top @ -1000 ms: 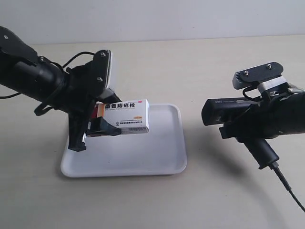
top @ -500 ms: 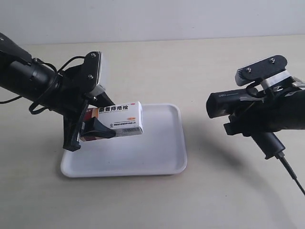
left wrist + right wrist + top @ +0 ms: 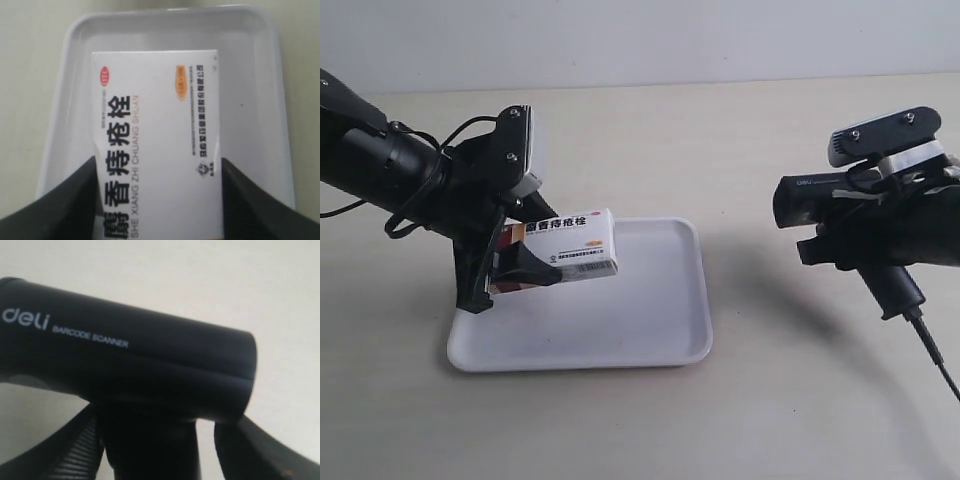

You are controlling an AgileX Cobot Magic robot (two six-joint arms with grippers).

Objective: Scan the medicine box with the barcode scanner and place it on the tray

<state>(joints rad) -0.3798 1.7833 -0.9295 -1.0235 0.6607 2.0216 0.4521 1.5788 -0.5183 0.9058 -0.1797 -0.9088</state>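
The medicine box point(image 3: 570, 245) is a white carton with black Chinese lettering and a red-tan end. My left gripper point(image 3: 534, 258) is shut on it and holds it over the left part of the white tray point(image 3: 655, 320). In the left wrist view the medicine box point(image 3: 157, 135) sits between both black fingers of the left gripper point(image 3: 157, 200), with the tray point(image 3: 252, 100) beneath. I cannot tell whether the box touches the tray. My right gripper point(image 3: 865, 250) is shut on the handle of the black barcode scanner point(image 3: 825, 195), whose head points at the box. The right wrist view shows the scanner point(image 3: 125, 360) in the right gripper point(image 3: 155, 450).
The scanner's black cable point(image 3: 935, 355) trails from the handle toward the exterior view's lower right. The tray lies on a pale beige tabletop point(image 3: 740, 420). A gap of bare table separates the tray's right rim from the scanner.
The left gripper has shifted the box slightly toward the exterior view's left and tilted it a little over the tray. The right arm has drawn the scanner away to the right.
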